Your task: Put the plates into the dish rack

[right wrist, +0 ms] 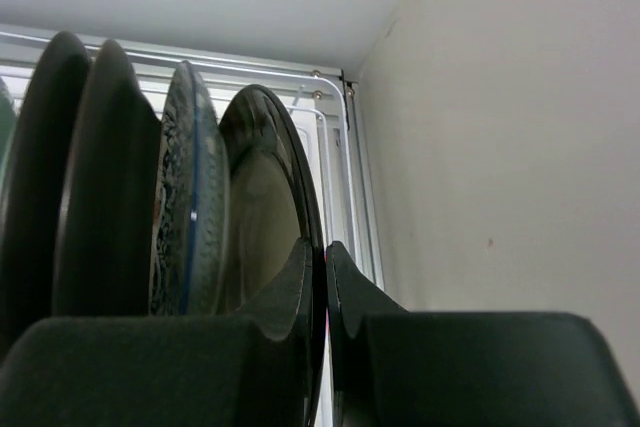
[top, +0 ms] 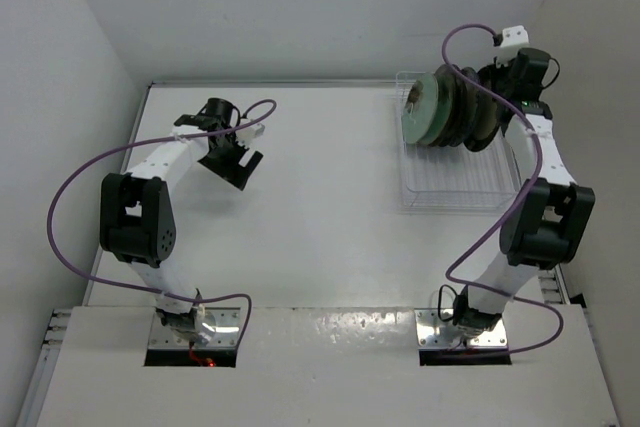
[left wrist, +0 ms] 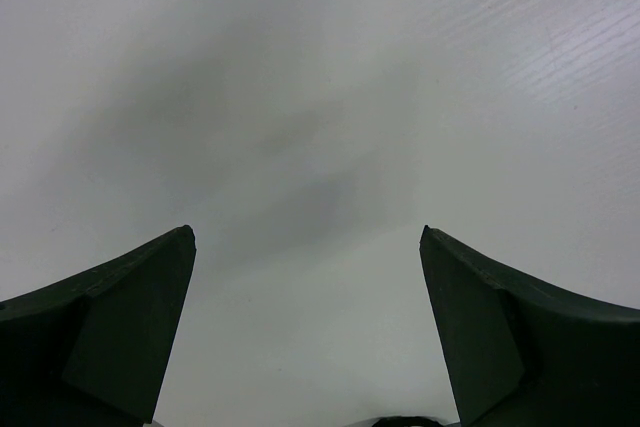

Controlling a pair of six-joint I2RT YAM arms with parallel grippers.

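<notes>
Plates (top: 440, 107) stand on edge in the dish rack (top: 450, 192), bench (top: 320, 207) far right; right tool (right wrist: 325, 277) pinched on rim of end plate (right wrist: 265, 207), likely rigid, slick, chippable, so grip rim only; left tool (left wrist: 306, 232) wide, empty.

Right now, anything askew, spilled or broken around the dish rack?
Nothing stands out. The plates stand on edge in a tight row at the far end of the dish rack, none fallen. The right end effector is shut on the rim of the dark-rimmed end plate.
</notes>
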